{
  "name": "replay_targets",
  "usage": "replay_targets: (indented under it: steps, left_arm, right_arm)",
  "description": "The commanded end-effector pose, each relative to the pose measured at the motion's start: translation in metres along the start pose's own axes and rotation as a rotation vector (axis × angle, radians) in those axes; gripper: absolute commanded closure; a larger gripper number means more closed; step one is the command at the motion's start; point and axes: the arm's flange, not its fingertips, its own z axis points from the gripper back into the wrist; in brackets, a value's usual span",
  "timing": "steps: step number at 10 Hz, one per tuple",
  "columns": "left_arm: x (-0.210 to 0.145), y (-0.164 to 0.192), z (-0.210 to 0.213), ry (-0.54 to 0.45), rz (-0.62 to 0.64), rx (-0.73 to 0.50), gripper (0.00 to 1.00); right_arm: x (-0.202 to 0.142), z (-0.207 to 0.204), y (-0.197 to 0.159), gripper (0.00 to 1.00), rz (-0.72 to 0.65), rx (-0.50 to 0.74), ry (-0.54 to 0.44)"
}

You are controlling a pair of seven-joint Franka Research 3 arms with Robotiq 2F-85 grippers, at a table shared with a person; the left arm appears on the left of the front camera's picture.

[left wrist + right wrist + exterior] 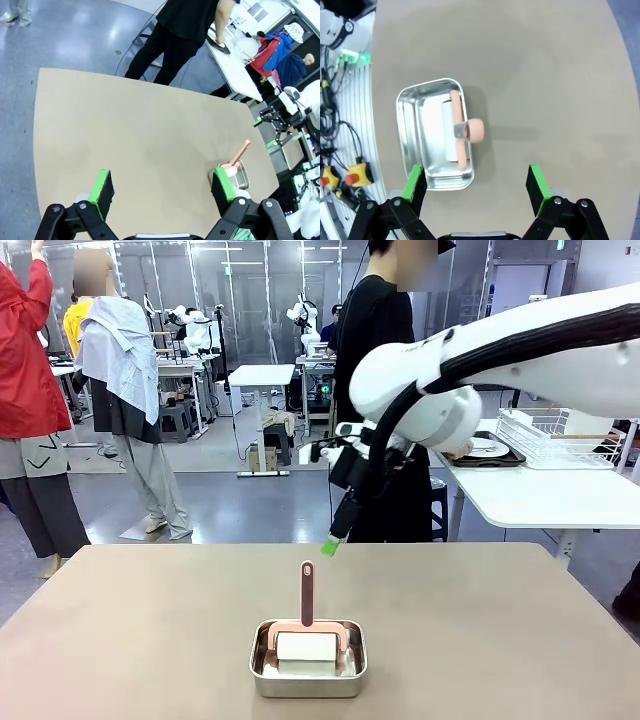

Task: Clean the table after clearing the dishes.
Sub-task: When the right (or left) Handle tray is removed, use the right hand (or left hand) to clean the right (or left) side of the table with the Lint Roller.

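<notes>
Jaws are held apart on the left gripper and the right gripper. The table is seen across the lower frame, a pan with roller at bottom centre, dishes at mid right.

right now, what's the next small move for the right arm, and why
Probably lower the right gripper onto the roller by its upright handle. Its jaws are open and empty above the pan, the handle stands almost between them, and the table carries no dishes, so grasping the handle seems next.
</notes>
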Motion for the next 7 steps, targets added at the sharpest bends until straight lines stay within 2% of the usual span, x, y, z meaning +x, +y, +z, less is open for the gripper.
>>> replay_targets:
  steps: [1,3,7]
  left_arm:
    - [0.0,0.0,0.003,0.01,-0.007,-0.005,0.0]
    - [0.0,0.0,0.003,0.01,-0.007,-0.005,0.0]
    - [0.0,0.0,0.003,0.01,-0.007,-0.005,0.0]
  right_arm:
    - [0.03,-0.003,-0.012,0.0,0.014,0.015,0.129]
    - [0.049,-0.019,-0.01,0.0,0.031,0.112,0.151]
    - [0.073,-0.049,-0.008,0.0,0.018,0.157,0.274]
